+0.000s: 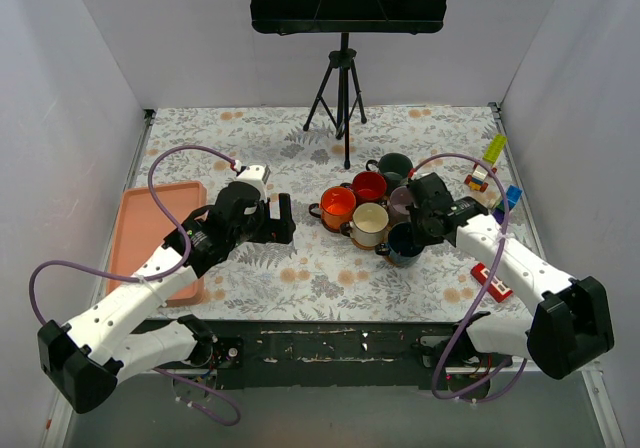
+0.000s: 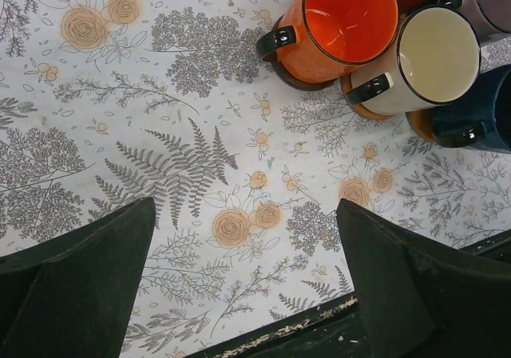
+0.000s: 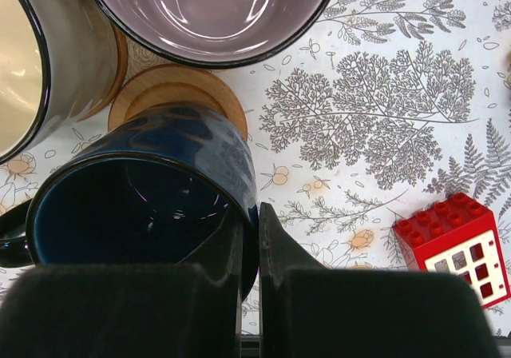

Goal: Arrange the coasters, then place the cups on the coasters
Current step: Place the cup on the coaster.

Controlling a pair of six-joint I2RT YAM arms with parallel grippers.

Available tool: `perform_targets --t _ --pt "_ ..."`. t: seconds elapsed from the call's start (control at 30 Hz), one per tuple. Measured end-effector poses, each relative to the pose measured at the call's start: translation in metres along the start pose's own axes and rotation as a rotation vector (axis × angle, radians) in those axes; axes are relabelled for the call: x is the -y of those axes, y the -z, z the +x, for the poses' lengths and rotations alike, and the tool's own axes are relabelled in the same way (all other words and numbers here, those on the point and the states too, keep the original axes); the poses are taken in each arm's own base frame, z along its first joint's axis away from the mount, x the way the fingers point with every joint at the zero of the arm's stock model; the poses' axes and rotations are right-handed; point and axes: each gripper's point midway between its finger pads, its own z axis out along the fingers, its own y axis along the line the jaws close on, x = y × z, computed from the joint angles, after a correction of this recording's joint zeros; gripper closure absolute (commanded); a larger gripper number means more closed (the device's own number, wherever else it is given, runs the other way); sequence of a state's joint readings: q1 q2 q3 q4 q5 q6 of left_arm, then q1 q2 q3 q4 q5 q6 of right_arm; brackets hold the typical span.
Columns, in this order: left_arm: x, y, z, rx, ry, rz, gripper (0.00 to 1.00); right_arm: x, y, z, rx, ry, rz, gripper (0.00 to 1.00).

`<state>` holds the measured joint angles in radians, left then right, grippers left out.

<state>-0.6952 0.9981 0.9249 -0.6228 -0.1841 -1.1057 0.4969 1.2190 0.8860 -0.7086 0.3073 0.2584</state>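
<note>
Right gripper [image 3: 249, 238] pinches the near rim of the dark blue cup [image 3: 160, 182], one finger inside and one outside; the orange-brown wood coaster [image 3: 172, 86] shows straight ahead, just past the cup's base; left gripper [image 2: 243, 214], wide and empty, hangs farther off.

The orange cup [image 2: 343, 22], cream cup [image 2: 435, 54], dark blue cup [image 3: 144, 206] and purple-grey cup [image 3: 211, 6] look smooth and glossily glazed. An orange-brown coaster [image 3: 172, 90] looks like smooth wood. The bench [image 2: 160, 134] wears matt printed floral cloth. A red block [image 3: 457, 246] looks like shiny plastic.
</note>
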Motion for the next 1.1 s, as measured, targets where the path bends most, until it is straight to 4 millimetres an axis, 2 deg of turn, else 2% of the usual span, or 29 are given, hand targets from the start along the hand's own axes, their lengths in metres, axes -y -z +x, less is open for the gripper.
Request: perform_targets --t 0.27,1.1 --pt "-0.003 -0.001 0.001 -0.006 0.003 -0.012 0.02 -0.001 -0.011 -0.001 -0.018 0.022 -0.006 0.99" --pt "-0.006 -0.003 0.001 -0.009 0.007 -0.025 0.02 -0.006 -0.022 -0.008 0.004 0.032 -0.029 0.99"
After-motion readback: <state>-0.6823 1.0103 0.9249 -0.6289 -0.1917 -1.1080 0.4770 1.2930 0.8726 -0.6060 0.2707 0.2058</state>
